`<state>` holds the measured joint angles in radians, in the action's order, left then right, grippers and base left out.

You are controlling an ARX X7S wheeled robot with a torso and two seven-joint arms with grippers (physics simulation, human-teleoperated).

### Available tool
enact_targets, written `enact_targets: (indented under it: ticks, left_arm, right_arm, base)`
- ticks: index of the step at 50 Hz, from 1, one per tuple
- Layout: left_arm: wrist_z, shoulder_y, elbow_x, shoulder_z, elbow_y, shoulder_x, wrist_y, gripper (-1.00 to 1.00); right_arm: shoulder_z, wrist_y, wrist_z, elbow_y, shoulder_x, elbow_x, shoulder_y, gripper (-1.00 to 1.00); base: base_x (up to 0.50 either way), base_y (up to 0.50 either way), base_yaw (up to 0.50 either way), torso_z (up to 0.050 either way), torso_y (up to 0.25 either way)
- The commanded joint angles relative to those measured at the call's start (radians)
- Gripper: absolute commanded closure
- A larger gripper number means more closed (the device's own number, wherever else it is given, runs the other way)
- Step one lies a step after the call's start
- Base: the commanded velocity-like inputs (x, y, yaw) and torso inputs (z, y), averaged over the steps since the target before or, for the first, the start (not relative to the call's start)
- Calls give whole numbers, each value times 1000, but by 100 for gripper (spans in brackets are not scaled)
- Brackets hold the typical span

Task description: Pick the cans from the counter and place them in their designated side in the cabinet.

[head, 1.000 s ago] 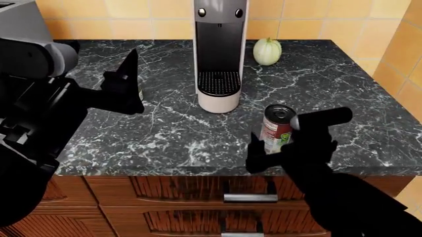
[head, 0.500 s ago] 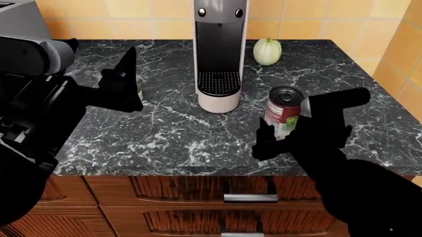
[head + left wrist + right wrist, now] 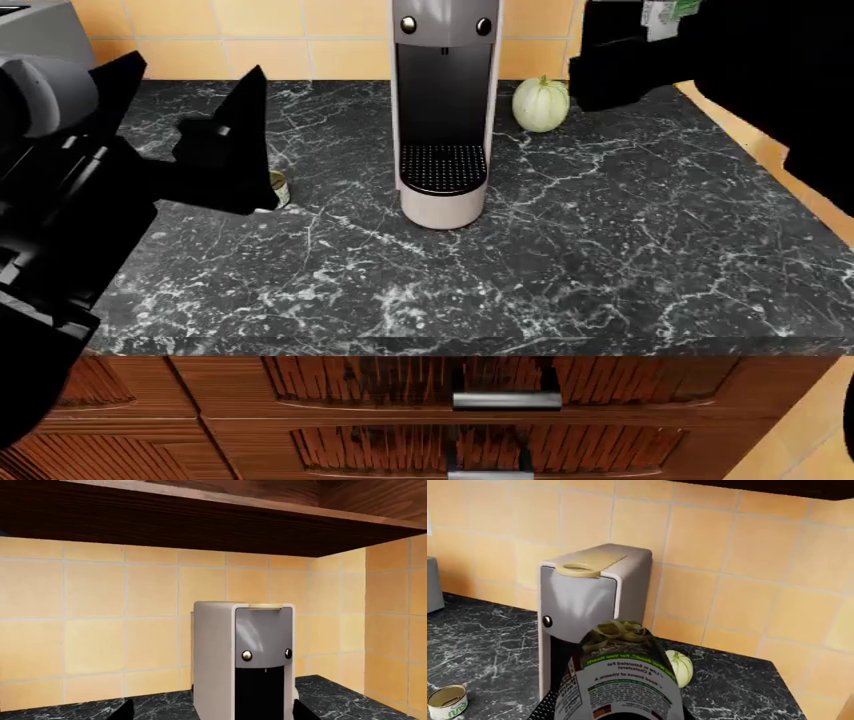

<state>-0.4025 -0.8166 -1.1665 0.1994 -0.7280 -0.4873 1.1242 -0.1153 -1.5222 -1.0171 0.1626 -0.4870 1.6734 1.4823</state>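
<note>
Tall can (image 3: 624, 690), label partly legible as "Source of Vitamin A", clamped in right jaws; left jaws' spread indiscernible.

The coffee machine (image 3: 445, 110) stands on the counter (image 3: 601, 260), toward the far wall and near the middle. The squash (image 3: 541, 104) lies just right of it, a little farther back. The short can (image 3: 278, 188) sits on the counter left of the machine, partly hidden behind the left gripper (image 3: 234, 150). The tall can (image 3: 624, 687) is up off the counter at the far right, apparently in the right gripper (image 3: 627, 50).
</note>
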Motion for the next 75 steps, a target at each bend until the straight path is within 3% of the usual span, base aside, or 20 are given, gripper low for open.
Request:
enact_targets:
  ticks: [1, 3, 8, 10, 12, 15, 19, 20, 23, 41, 44, 48, 54, 64, 75]
  left_arm:
    - [-22, -47, -71, 18, -1, -13, 9, -100]
    - [-29, -56, -84, 19, -3, -16, 13, -100]
    - [-28, -65, -81, 10, -4, -11, 6, -100]
    - [-28, -75, -82, 6, 0, -8, 4, -100]
    - [-29, -91, -84, 3, 3, -8, 4, -100]
    - [-32, -108, -89, -1, 7, -8, 4, -100]
    - [-29, -141, -96, -14, 15, -7, 5, -100]
    - [-28, -148, -98, -16, 17, -7, 5, -100]
    - [-30, -161, -104, -16, 17, -13, 6, -100]
    - [-29, -177, -116, -16, 9, -28, -5, -100]
    - [-66, -196, -198, 7, 16, -31, 5, -100]
    - [-195, -263, -447, 43, 65, -44, -7, -100]
    - [-374, -401, -697, -8, 139, -85, -56, -100]
    - [-541, -530, -889, -106, 276, -118, -128, -100]
    - [-584, -592, -967, -152, 334, -117, -162, -100]
  right_arm:
    - [-181, -37, -38, -394, -43, 173, 510, 100]
    - [-234, -36, 115, -462, -44, 50, 605, 100]
    - [-516, 54, 712, -724, 1, -389, 872, 100]
    - [-331, -21, 1012, -771, 143, -689, 874, 100]
    - [-157, 31, 1312, -869, 311, -989, 874, 100]
    - [42, 145, 1762, -955, 411, -1439, 874, 100]
    - [75, 205, 1652, -991, 422, -2039, 874, 100]
    - [80, 220, 1599, -1002, 425, -2054, 874, 100]
    - [86, 248, 1475, -1016, 425, -1959, 874, 100]
    - [86, 248, 1475, -1016, 425, -1959, 874, 100]
    - [86, 248, 1475, -1016, 425, -1959, 874, 100]
    - [86, 248, 1475, -1016, 425, -1959, 874, 100]
    - [86, 248, 1475, -1016, 425, -1959, 874, 100]
    - [86, 248, 1475, -1016, 425, -1959, 874, 100]
    - [86, 248, 1475, -1016, 425, -1959, 874, 100]
  base:
    - [0, 0, 0, 0, 0]
    - [0, 0, 0, 0, 0]
    - [0, 0, 0, 0, 0]
    - [0, 0, 0, 0, 0]
    - [0, 0, 0, 0, 0]
    - [0, 0, 0, 0, 0]
    - [0, 0, 0, 0, 0]
    - [0, 0, 0, 0, 0]
    - [0, 0, 0, 0, 0]
    - [0, 0, 0, 0, 1]
    - [0, 0, 0, 0, 0]
    - [0, 0, 0, 0, 0]
    - [0, 0, 0, 0, 2]
    - [0, 0, 0, 0, 0]
    - [0, 0, 0, 0, 1]
